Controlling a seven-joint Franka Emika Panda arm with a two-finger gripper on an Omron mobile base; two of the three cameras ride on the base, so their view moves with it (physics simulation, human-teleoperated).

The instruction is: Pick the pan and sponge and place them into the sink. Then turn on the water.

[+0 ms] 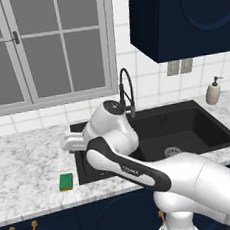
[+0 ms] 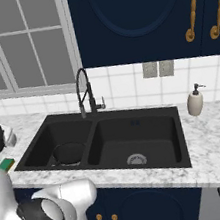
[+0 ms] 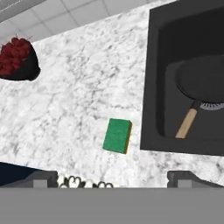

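With the pan [image 3: 202, 83] already laid in the sink [image 3: 153, 87], the empty pincer [image 3: 113, 179], fingers apart, was poised above the sponge [image 3: 117, 136] for pickup.

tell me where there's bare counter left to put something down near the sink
Bare marble lies between the sponge and the dark bowl of red fruit, and right of the sink in front of the soap dispenser. The left basin is crowded by the pan; the right basin holds nothing but its drain.
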